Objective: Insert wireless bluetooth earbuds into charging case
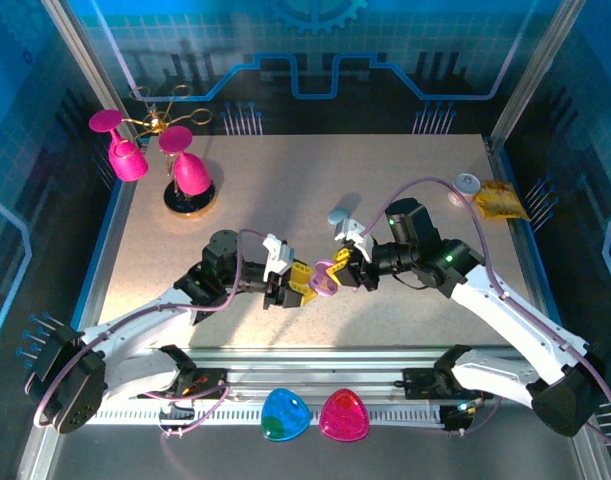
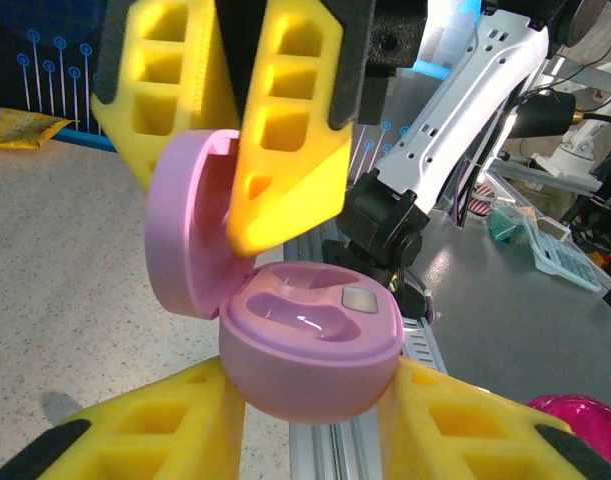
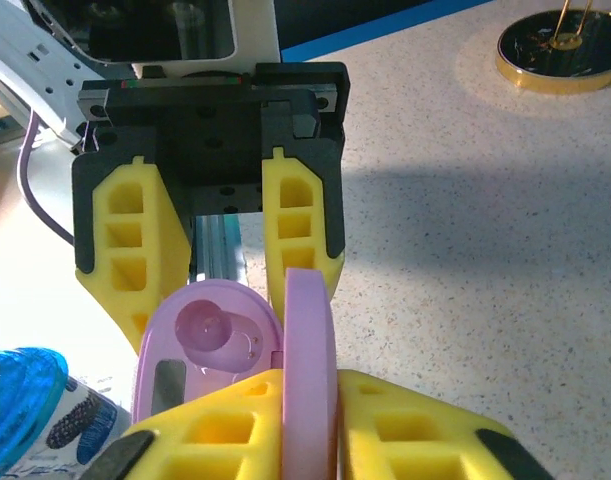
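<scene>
A light purple charging case [image 1: 325,278] hangs open above the middle of the table between both grippers. My left gripper [image 1: 303,285] is shut on its base [image 2: 310,350], which sits between the yellow fingers [image 2: 135,430]. Both wells in the base are empty. My right gripper [image 1: 343,270] is shut on the raised lid [image 3: 310,370], seen edge-on between its fingers [image 3: 425,430]. In the left wrist view the lid [image 2: 190,235] stands up to the left of the base, with the right gripper's fingers [image 2: 285,150] on it. The earbuds are out of view.
A small pale blue pebble-shaped object [image 1: 337,214] lies just behind the grippers. Two pink goblets hang on a gold stand [image 1: 175,150] at back left. A white disc [image 1: 468,182] and a yellow packet [image 1: 500,200] lie at back right. Blue [image 1: 285,415] and pink [image 1: 344,415] domes sit on the front rail.
</scene>
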